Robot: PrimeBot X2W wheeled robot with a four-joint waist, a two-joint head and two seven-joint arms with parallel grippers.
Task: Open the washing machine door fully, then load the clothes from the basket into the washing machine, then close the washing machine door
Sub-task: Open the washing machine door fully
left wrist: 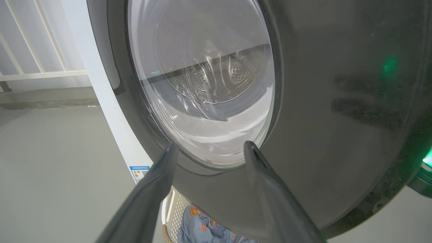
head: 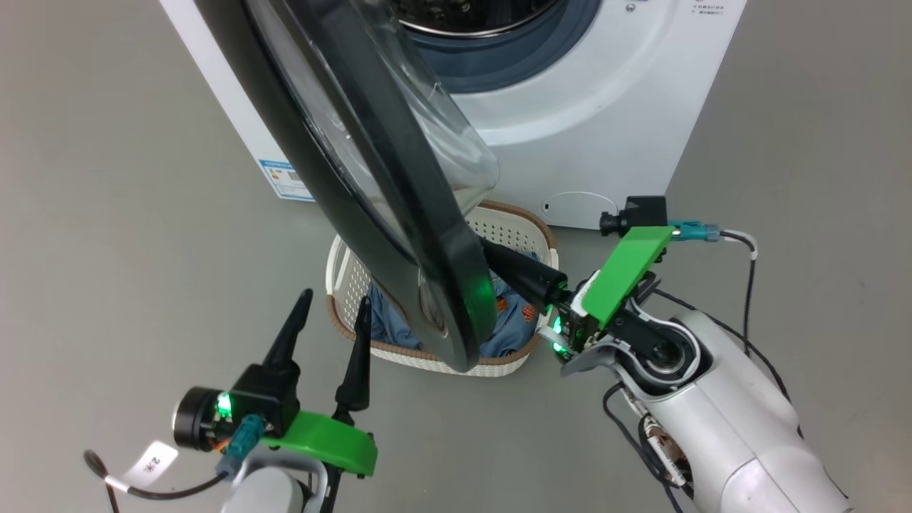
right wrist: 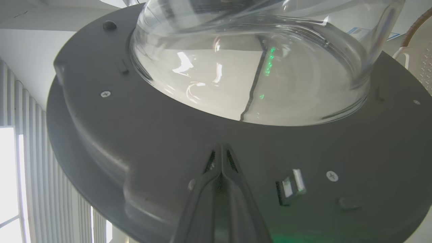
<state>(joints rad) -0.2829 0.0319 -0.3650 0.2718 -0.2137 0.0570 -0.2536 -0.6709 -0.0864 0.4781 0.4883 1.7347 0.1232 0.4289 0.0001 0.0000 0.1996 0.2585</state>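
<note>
The white washing machine [head: 605, 128] stands ahead with its drum mouth uncovered. The washing machine door [head: 406, 214] is swung partway out toward me, black ring and glass bowl hanging over the basket [head: 524, 228]. The cream basket sits on the floor below the door and holds the light blue clothes [head: 509, 313]. My right gripper [head: 509, 265] is shut, and its tips [right wrist: 221, 152] rest against the door's grey inner face below the glass. My left gripper [head: 331, 313] is open and empty, just short of the door's outer face [left wrist: 337, 101], with the basket [left wrist: 173, 209] and clothes [left wrist: 202, 229] below.
Grey floor surrounds the machine on both sides. A blue label [head: 285, 178] marks the machine's lower left corner and a round flap [head: 581, 210] sits low on its front. A white railing [left wrist: 40, 72] stands beyond the machine's side.
</note>
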